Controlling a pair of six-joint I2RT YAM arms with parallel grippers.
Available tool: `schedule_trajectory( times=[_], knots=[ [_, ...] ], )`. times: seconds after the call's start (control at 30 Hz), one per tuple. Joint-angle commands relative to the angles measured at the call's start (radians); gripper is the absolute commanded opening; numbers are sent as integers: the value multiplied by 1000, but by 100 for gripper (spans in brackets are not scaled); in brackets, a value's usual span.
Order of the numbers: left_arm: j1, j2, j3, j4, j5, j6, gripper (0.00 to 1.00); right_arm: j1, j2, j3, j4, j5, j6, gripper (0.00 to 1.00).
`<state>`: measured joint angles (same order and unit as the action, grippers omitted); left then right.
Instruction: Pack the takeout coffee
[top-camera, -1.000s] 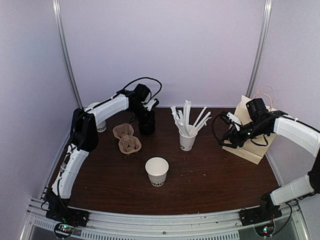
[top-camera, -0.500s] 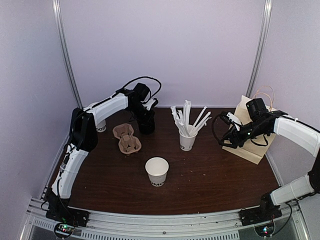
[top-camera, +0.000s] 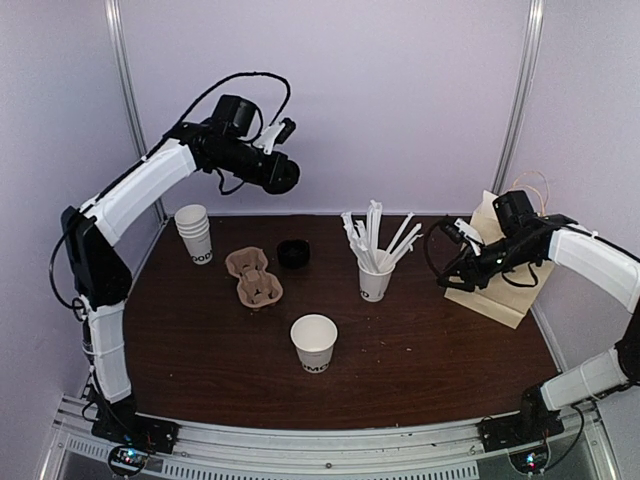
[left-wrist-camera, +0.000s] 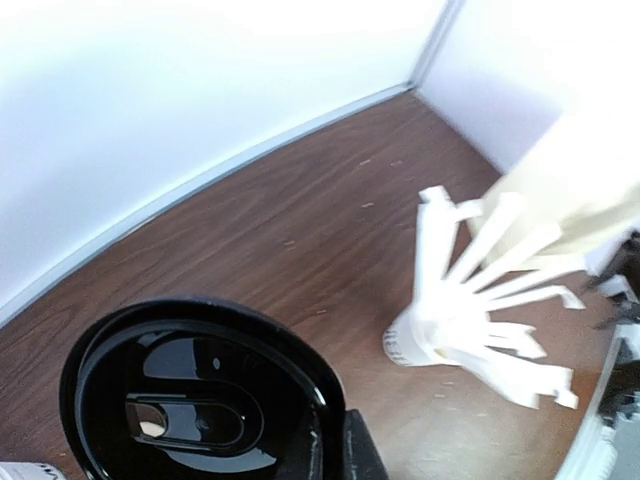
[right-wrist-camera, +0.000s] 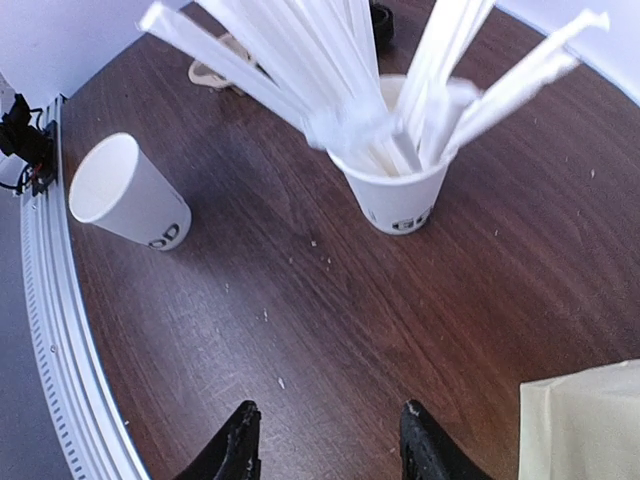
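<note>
Lettering "OD" on cup stack (top-camera: 194, 232); L end effector (top-camera: 281, 171) clamped on black lid (left-wrist-camera: 190, 400), R end effector (right-wrist-camera: 330, 428) apart.

Parted black fingers (right-wrist-camera: 240, 447) hang above the table (right-wrist-camera: 300, 330), facing a straw-filled cup (right-wrist-camera: 398, 200) and a lidless cup (right-wrist-camera: 130, 195).

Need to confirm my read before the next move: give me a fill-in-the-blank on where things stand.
The left gripper holds a black ____ raised in the air.
The lone cup at the front has ____ lid on it.
The straws stand between the carrier and the paper ____.
On the right gripper the jaws are ____.
Missing: lid, no, bag, open.
</note>
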<state>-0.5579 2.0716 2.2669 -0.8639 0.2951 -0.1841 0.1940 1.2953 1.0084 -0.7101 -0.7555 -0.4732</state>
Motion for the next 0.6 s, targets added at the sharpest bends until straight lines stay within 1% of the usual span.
schedule_trajectory(
  times=[0.0, 0.07, 0.13, 0.23, 0.33, 0.4, 0.5, 0.57],
  knots=[
    [-2, -146, -165, 160, 224, -83, 7, 4, 25, 181, -67, -129, 44, 48],
    [-2, -208, -227, 220, 307, -124, 7, 19, 56, 267, -112, -162, 57, 49],
    [-4, -271, -302, 303, 383, -183, 8, 50, 80, 332, -116, -177, 80, 50],
    [-12, -353, -421, 476, 473, -287, 8, 118, 107, 422, -108, -172, 116, 59],
    [-22, -419, -526, 631, 536, -401, 8, 188, 145, 517, -90, -180, 171, 66],
    [-30, -457, -582, 714, 559, -457, 8, 218, 175, 572, -57, -194, 230, 70],
    [-39, -491, -665, 840, 583, -541, 8, 256, 211, 605, 42, -230, 353, 76],
    [-43, -503, -709, 956, 612, -605, 9, 281, 238, 622, 107, -247, 435, 83]
  ],
)
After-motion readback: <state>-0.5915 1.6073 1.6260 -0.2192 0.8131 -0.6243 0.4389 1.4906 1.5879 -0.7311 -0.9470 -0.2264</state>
